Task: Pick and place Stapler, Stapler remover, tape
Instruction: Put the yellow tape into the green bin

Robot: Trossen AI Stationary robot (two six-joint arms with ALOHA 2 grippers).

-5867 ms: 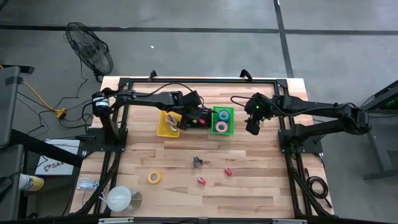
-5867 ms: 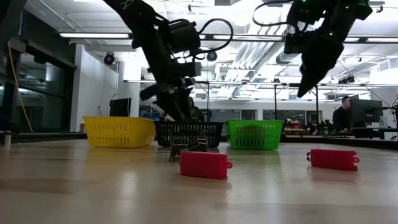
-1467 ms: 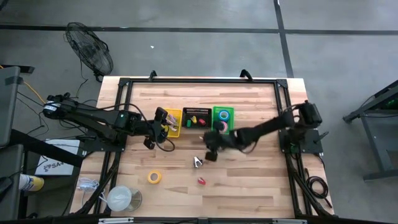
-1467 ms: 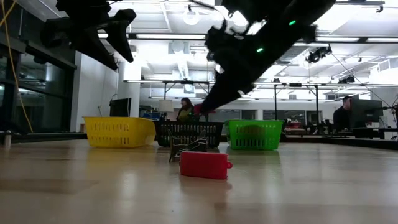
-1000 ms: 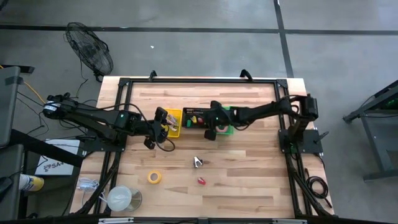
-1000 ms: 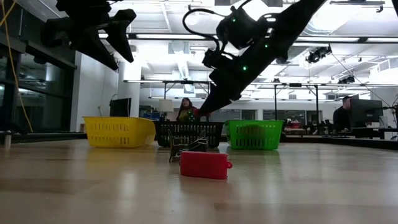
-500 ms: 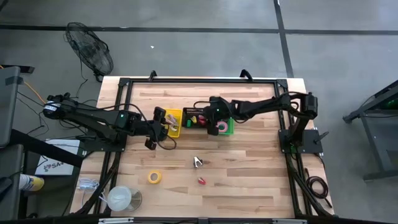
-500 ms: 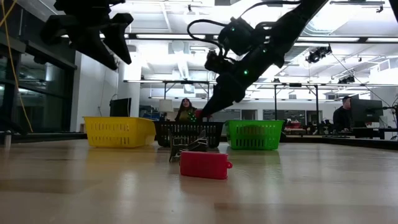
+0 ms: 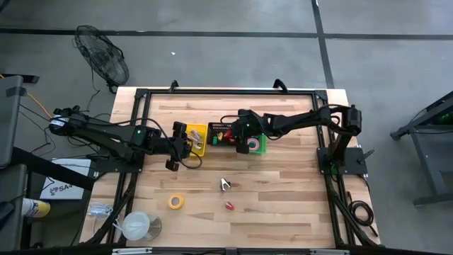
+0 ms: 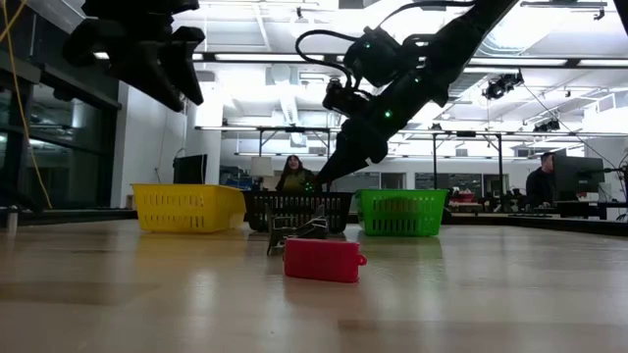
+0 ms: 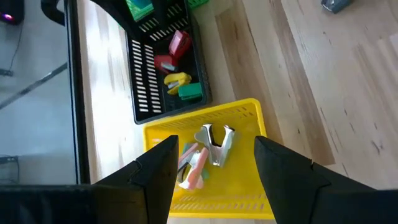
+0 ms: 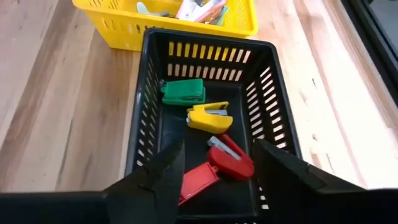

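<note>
The left gripper [image 9: 172, 152] waits, fingers apart and empty, beside the yellow bin [image 9: 192, 139] of removers, while the right gripper [image 12: 214, 163], fingers apart, hangs over the black bin [image 12: 264, 93], evidently having dropped a red stapler [image 12: 231, 157] among its kind.

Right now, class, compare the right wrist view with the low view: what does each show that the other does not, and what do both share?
Only the right wrist view shows inside the black slotted basket: a green stapler, a yellow stapler and two red staplers.

Only the low view shows the red stapler on the wooden table, a metal staple remover behind it, and the green basket.

Both show the black basket and the yellow basket.
</note>
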